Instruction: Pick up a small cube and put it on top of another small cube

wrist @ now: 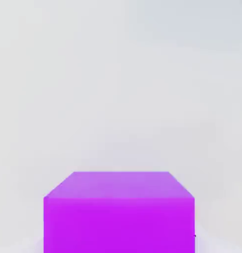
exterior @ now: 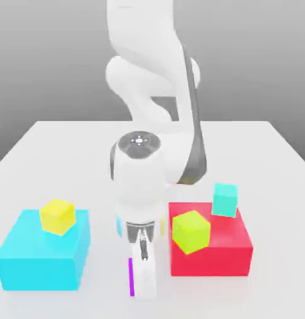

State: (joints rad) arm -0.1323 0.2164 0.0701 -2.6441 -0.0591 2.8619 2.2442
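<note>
Seeing the fingers clamped on the purple cube, low at the worktop, between the two big blocks.
We get the purple cube as a thin strip beside the fingers in the exterior view, on the exterior view's left of them; we can't tell if it touches the worktop. We see the lime cube on the red block, toward its near edge, turned corner-on, with the teal cube at the far edge, toward the exterior view's right. We have the yellow cube on the cyan block, at the exterior view's left, near its far edge.
</note>
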